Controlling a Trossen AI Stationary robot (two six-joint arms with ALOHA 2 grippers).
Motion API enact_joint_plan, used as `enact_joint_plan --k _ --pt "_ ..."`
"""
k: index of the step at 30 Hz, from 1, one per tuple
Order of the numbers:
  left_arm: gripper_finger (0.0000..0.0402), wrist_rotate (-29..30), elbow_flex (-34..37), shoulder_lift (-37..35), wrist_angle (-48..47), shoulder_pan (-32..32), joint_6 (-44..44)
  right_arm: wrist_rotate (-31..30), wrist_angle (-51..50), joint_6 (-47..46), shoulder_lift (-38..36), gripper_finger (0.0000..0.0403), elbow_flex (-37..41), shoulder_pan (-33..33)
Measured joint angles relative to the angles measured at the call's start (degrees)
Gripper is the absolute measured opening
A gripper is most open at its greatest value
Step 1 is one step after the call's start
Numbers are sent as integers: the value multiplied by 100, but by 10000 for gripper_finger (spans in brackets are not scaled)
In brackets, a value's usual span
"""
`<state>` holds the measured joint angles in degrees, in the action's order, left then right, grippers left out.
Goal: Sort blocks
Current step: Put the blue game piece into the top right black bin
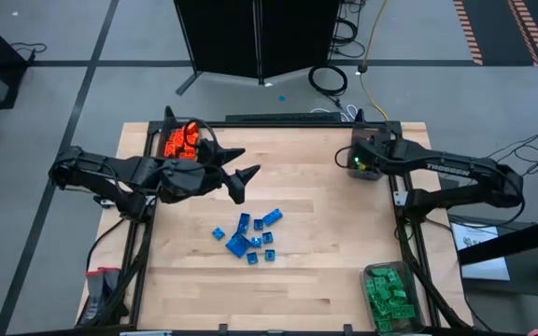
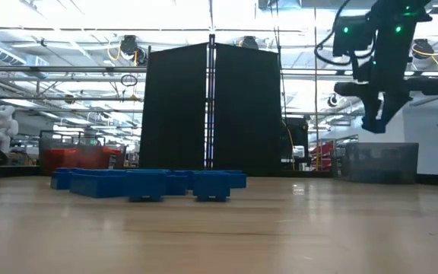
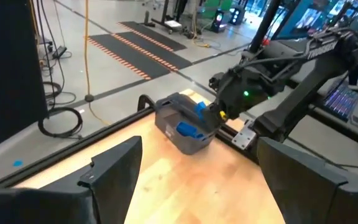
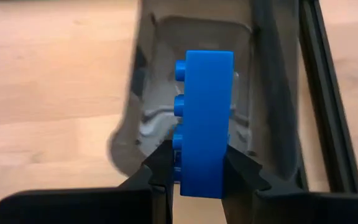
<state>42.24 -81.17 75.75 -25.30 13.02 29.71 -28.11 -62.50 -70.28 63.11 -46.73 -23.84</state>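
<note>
Several blue blocks [image 1: 250,233] lie loose on the middle of the wooden table [image 1: 306,280]; the low view shows them as a low row [image 2: 147,183]. Over the grey bin [image 4: 166,93] at the far right corner, my right gripper [image 4: 201,177] is shut on one blue block [image 4: 207,118]. The left wrist view shows that block [image 3: 199,109] above the bin [image 3: 185,134], with another blue block [image 3: 188,130] inside. My left gripper [image 1: 243,170] hangs open above the table's middle left, its fingers [image 3: 110,168] far apart and holding nothing. My right gripper pinches the blue block by its near end [image 4: 204,168] between the two fingers. One finger [image 4: 160,168] is on the studded face, the other on the opposite face. The fingers slant down from above, along the block. It juts past the fingertips, clear above the bin.
A bin of orange blocks [image 1: 183,140] stands at the far left corner. A bin of green blocks [image 1: 390,294] stands at the near right corner. A black frame [image 1: 400,215] rims the table. Bare wood lies along the near side.
</note>
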Motion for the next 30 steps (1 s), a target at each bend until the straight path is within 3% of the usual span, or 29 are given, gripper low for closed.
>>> enact_joint_plan --k 11,17,21,24,30 --pt "320 -1 0 0 -146 0 0 358 108 802 184 77 36 -813" --pt "320 -20 0 0 -405 0 0 458 345 972 468 187 36 -999" --pt "320 -139 0 0 -983 0 142 593 575 1274 505 226 36 -1042" --pt "320 -407 53 0 -1407 0 575 612 561 1425 497 230 -27 -1046" --pt "320 -1095 780 144 -1264 1 906 622 539 2395 481 218 -683 -921"
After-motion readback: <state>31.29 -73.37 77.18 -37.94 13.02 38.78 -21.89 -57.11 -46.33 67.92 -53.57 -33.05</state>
